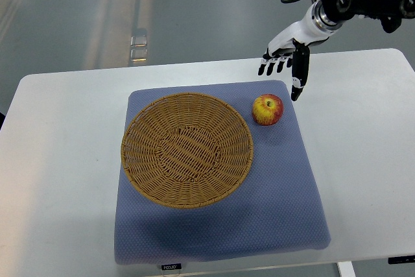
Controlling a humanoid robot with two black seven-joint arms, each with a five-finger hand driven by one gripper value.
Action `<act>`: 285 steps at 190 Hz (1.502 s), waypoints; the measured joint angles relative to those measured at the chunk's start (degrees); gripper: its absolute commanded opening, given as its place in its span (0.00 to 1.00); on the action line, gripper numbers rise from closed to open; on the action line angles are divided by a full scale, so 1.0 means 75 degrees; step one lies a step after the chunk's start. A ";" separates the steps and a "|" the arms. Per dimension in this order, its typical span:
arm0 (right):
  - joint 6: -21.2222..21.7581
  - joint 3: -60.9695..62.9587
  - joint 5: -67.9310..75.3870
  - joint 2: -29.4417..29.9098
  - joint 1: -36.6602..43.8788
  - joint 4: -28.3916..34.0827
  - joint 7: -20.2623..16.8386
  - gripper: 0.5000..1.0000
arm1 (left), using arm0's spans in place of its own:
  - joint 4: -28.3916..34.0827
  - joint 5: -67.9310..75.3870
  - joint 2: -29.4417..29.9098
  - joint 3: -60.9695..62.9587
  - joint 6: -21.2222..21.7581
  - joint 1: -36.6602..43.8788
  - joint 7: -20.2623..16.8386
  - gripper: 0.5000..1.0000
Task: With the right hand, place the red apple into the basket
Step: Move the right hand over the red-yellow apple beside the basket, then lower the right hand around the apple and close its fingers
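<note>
Right hand (283, 58) open above apple (267, 109)

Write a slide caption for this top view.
Right hand, fingers open, hovers just beyond the apple, which lies on the mat beside the empty basket.

robot hand (283, 56): white, black fingertips | silver wrist | black forearm, looped cable
</note>
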 measured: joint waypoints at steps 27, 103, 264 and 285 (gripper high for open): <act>-0.0398 -0.0057 0.0006 0.0139 -0.0116 0.0036 -0.0137 0.85 | 0.0009 0.0000 0.0000 -0.0006 0.0000 0.0002 0.0000 1.00; -0.2725 -0.0014 0.0843 0.0268 -0.1430 -0.0239 -0.0100 0.84 | 0.0019 0.0001 0.0000 0.0009 0.0000 0.0002 0.0000 1.00; -0.3692 -0.0039 0.0757 0.1022 -0.3125 -0.1395 -0.0058 0.74 | 0.0064 0.0002 0.0000 0.0010 0.0012 0.0003 0.0000 1.00; -0.3715 -0.0033 0.0760 0.1034 -0.3209 -0.1448 -0.0057 0.59 | 0.0068 0.0002 0.0000 0.0010 0.0012 0.0003 0.0000 1.00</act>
